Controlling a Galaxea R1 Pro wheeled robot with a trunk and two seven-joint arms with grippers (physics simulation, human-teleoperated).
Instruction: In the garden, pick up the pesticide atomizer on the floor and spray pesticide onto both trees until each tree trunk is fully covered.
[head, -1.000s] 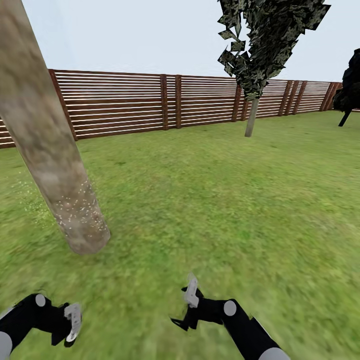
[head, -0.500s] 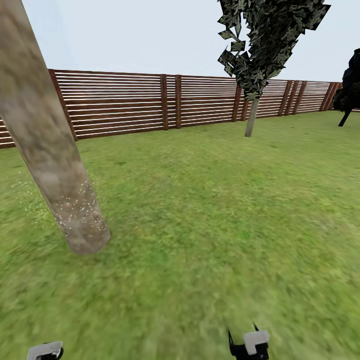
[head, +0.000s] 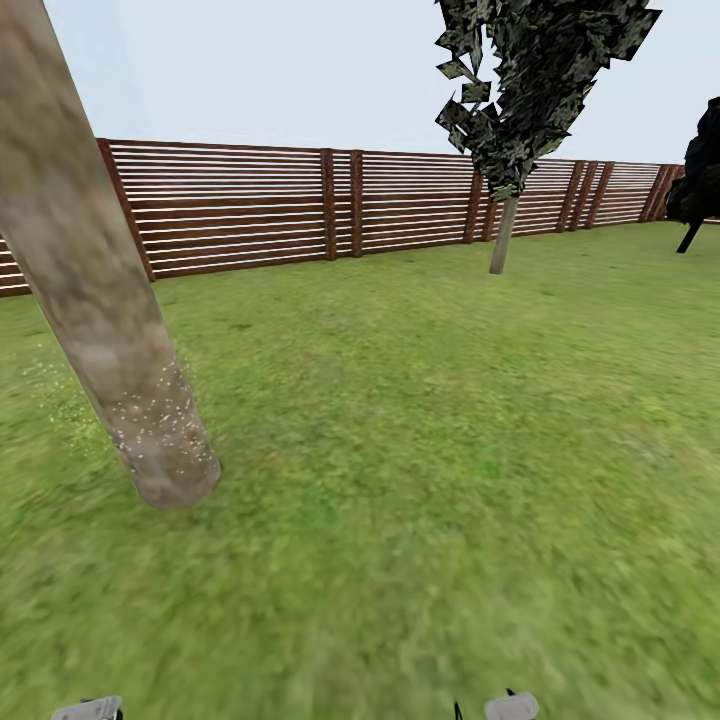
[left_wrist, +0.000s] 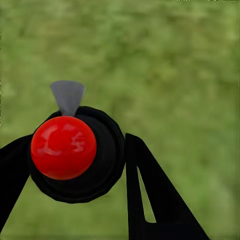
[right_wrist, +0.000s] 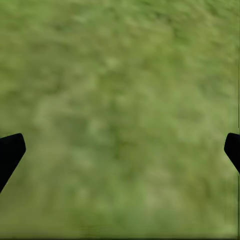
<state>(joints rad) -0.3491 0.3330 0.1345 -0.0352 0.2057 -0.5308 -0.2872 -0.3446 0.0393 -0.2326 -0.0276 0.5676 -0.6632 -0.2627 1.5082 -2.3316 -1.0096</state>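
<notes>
A thick beige-grey tree trunk (head: 105, 320) leans across the left of the head view, its base dotted with white specks. A second tree (head: 503, 235) with a dark leafy crown stands far off by the fence. In the left wrist view the pesticide atomizer (left_wrist: 63, 147), black with a red round top and a grey nozzle, sits between the black fingers of my left gripper (left_wrist: 77, 150), which is shut on it over grass. My right gripper (right_wrist: 120, 150) is open above bare grass, nothing between its fingertips. Both grippers' grey parts peek in at the head view's bottom edge.
A brown slatted fence (head: 260, 205) runs along the back of the lawn (head: 430, 420). A near-black conifer (head: 700, 165) stands at the far right. Open grass stretches between the near trunk and the far tree.
Both arms have dropped from the lower part of the head view to its bottom edge. The trees, fence and camera have not moved.
</notes>
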